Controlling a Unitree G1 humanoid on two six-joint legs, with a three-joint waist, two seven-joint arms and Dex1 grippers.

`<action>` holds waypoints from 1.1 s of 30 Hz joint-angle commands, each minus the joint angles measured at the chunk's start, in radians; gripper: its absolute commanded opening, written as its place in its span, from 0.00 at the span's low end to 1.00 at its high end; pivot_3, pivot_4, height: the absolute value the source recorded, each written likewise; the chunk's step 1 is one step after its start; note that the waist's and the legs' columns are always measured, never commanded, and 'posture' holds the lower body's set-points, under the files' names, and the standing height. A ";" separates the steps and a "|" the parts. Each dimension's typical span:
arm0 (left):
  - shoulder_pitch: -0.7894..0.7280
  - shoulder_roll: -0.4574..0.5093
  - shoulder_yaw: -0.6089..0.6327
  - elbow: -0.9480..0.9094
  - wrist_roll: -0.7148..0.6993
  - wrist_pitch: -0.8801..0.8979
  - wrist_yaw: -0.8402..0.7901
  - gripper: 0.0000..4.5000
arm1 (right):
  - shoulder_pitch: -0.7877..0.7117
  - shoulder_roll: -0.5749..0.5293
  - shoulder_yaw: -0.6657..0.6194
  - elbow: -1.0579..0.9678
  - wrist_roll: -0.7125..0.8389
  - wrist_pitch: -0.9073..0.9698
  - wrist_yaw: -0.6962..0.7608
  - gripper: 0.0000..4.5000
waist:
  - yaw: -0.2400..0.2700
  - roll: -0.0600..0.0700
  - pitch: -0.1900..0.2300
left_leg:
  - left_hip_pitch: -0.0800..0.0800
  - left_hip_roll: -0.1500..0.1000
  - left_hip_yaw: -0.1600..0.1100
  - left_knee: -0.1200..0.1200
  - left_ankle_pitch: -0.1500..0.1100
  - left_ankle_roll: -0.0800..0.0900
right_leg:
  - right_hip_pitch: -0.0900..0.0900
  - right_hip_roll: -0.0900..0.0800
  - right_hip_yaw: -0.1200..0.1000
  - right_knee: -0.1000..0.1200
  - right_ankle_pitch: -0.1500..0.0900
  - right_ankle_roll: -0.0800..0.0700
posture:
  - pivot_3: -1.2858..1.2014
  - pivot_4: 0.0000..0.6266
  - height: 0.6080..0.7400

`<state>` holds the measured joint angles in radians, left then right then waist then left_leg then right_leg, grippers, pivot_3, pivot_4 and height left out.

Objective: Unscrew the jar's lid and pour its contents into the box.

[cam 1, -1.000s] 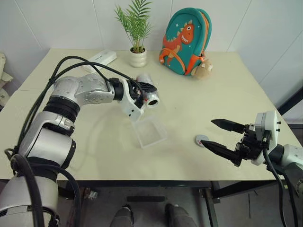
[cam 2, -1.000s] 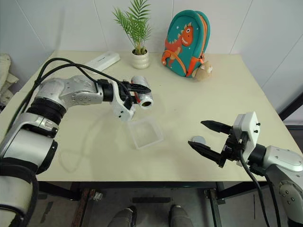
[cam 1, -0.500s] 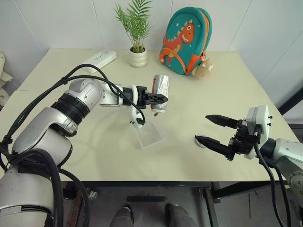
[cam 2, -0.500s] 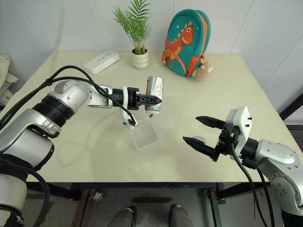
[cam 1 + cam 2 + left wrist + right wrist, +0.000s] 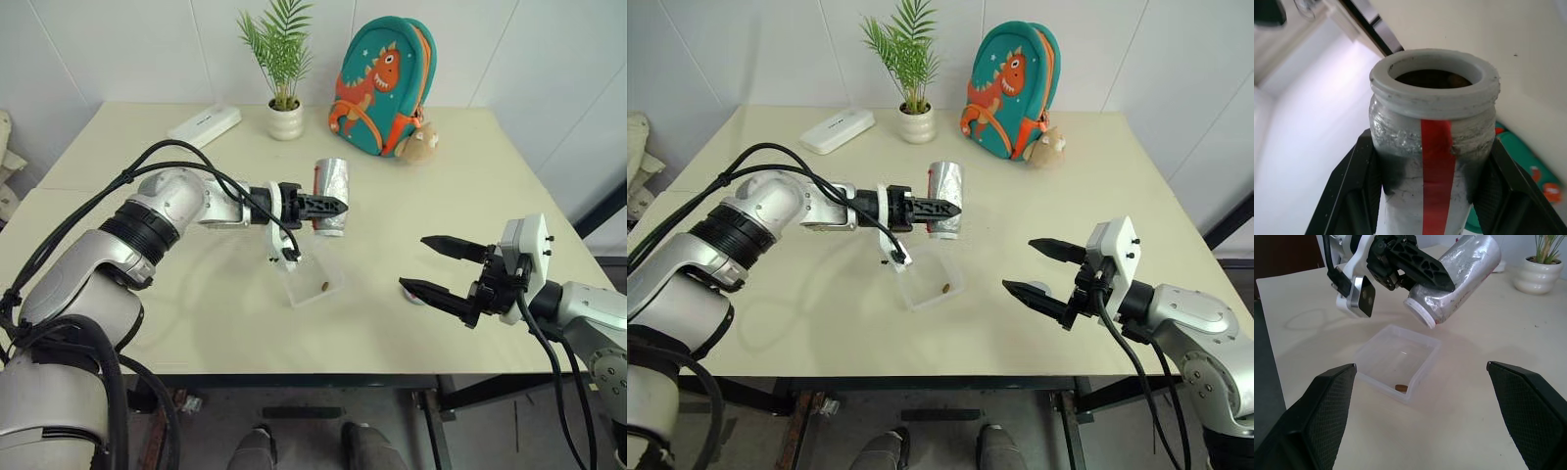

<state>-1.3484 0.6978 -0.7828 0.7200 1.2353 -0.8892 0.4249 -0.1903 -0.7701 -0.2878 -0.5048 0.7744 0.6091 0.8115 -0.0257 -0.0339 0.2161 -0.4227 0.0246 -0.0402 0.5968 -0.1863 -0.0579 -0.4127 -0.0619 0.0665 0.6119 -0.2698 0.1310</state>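
The jar (image 5: 331, 196) hung upside down, clamped between the left gripper's (image 5: 331, 206) jaws, mouth open over the clear box (image 5: 1399, 361). One brown bit (image 5: 1401, 387) lay inside. The lid (image 5: 415, 292) sat beside the right gripper's (image 5: 427, 264) spread jaws.

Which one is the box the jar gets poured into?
Start at the table and find its front middle. There lies the box, right under the upended jar in the left gripper. It is shallow, square and see-through, unlike the white case far back.
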 commanded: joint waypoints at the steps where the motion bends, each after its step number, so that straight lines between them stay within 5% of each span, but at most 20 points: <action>1: 0.059 -0.022 0.173 0.084 -0.424 -0.023 -0.332 0.45 | 0.000 0.000 -0.024 -0.019 0.005 -0.021 -0.006 1.00 | -0.001 0.000 0.000 | 0.000 0.000 0.000 0.001 0.000 0.000 | 0.000 0.000 0.000 0.001 0.000 0.000 | 0.52 0.24 1.00; 7: 0.201 -0.070 0.367 -0.003 -0.856 0.140 -0.720 0.45 | -0.004 -0.020 -0.028 -0.007 0.004 -0.017 0.011 1.00 | 0.001 0.000 0.000 | 0.000 0.000 0.001 0.004 0.000 0.000 | 0.000 0.000 0.001 0.005 0.000 -0.001 | 0.52 0.24 1.00; 11: 0.358 -0.166 0.629 -0.111 -1.298 0.512 -0.899 0.45 | -0.032 -0.051 -0.037 0.021 0.013 -0.004 0.036 1.00 | -0.002 0.001 0.000 | 0.001 0.000 0.001 0.009 0.000 0.000 | 0.001 0.000 0.002 0.009 0.000 -0.001 | 0.52 0.24 1.00; 14: 0.410 -0.208 0.750 -0.156 -1.439 0.716 -0.932 0.45 | -0.044 -0.066 -0.032 0.038 0.016 -0.001 0.052 1.00 | -0.005 0.001 0.000 | 0.002 0.001 0.001 0.014 0.000 0.001 | 0.002 0.002 0.003 0.011 0.000 -0.001 | 0.52 0.24 1.00; 23: 0.522 -0.243 0.870 -0.184 -1.530 0.975 -0.979 0.45 | -0.078 -0.096 -0.014 0.093 0.023 0.008 0.134 1.00 | -0.002 0.000 0.000 | 0.003 0.003 0.002 0.017 0.003 0.003 | 0.005 0.004 0.005 0.008 -0.001 -0.013 | 0.52 0.24 1.00; 33: 0.579 -0.252 0.888 -0.206 -1.506 1.006 -1.012 0.45 | -0.099 -0.094 0.000 0.118 0.009 0.004 0.167 1.00 | -0.004 0.001 0.000 | 0.003 0.003 0.003 0.016 0.003 0.003 | 0.004 0.004 0.007 0.006 -0.001 -0.012 | 0.52 0.24 1.00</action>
<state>-0.7757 0.4394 0.1016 0.5605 -0.2788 0.1306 -0.5734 -0.2708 -0.8521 -0.2807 -0.3834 0.7767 0.6191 0.9715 -0.0295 -0.0334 0.2158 -0.4197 0.0274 -0.0364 0.6122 -0.1835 -0.0551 -0.4084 -0.0582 0.0739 0.6182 -0.2709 0.1189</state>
